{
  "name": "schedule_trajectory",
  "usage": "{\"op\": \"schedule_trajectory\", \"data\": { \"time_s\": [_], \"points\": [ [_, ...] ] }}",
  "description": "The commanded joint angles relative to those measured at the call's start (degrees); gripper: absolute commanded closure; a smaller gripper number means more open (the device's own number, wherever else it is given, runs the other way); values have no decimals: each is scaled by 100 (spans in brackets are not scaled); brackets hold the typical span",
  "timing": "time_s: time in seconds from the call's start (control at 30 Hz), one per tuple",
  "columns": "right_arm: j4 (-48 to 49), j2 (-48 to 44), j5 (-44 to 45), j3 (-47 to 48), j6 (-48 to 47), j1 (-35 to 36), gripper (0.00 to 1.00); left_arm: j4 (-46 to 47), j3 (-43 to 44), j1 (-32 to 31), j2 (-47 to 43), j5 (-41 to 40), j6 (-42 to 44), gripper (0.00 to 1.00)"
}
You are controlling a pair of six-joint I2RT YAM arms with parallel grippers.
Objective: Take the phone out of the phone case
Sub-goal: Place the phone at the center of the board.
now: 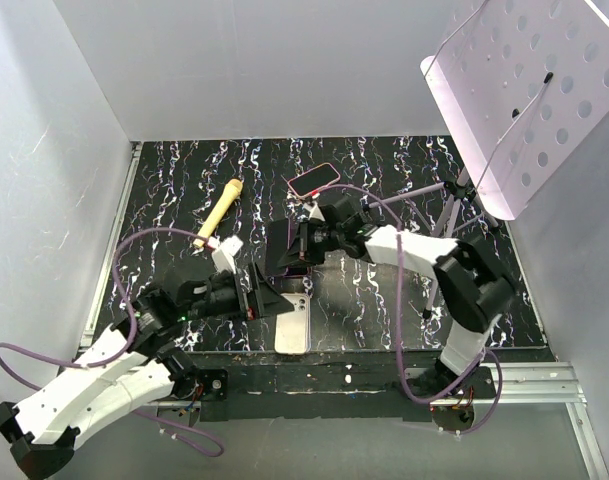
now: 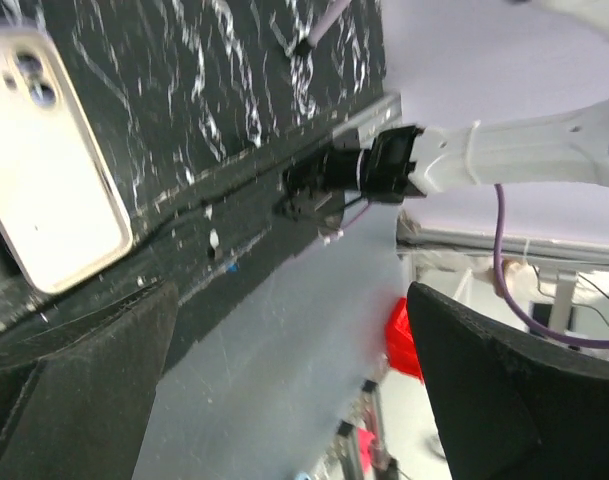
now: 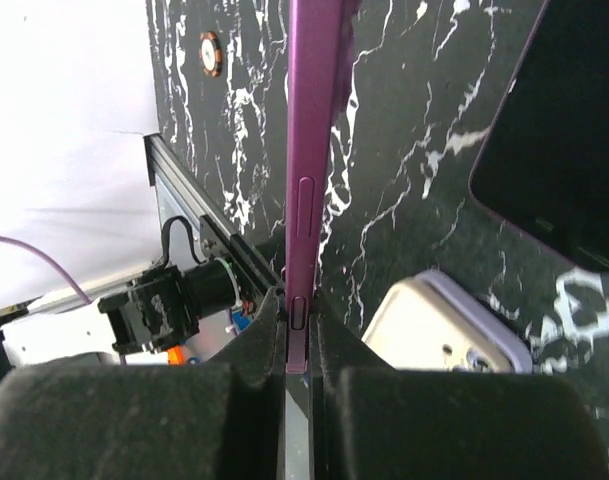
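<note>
Between right jaws: purple case point(image 3: 309, 150) edge-on, long axis straight outward.

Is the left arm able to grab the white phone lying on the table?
Probably yes. The left gripper is open, empty, well above the white phone, which lies flat, uncovered. The right gripper holds the purple case just behind it.

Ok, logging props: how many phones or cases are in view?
4: a purple one edge-on in the right jaws, a white one near the front edge, a black-screened one under the right gripper, a pink-rimmed one behind. Arms may hide more.
</note>
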Motion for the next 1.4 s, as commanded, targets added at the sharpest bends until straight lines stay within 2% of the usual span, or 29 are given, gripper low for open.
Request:
{"op": "schedule_trajectory", "data": {
  "time_s": [0.0,0.17,0.37,0.63,0.97,1.13,1.37],
  "points": [
    [1036,699,-562,720,292,110,99,-997,1242,10,83,-1304,1323,2],
    [1370,1394,-782,1037,590,136,99,-1297,2271,18,215,-2183,2097,2],
    [1555,1904,-923,1275,687,128,96,-1332,2747,10,154,-2431,2573,2],
    [1353,2423,-958,1652,495,110,91,-1340,2818,10,-162,-2414,2520,2],
    [1213,2546,-967,1416,415,-57,85,-1420,2818,18,-461,-2475,2442,2],
    [976,2546,-897,1398,240,-75,77,-1394,3037,18,-418,-2370,2441,2],
    [554,2503,-739,1521,29,-83,70,-1385,3152,10,-541,-2352,2397,2]
  ]
}}
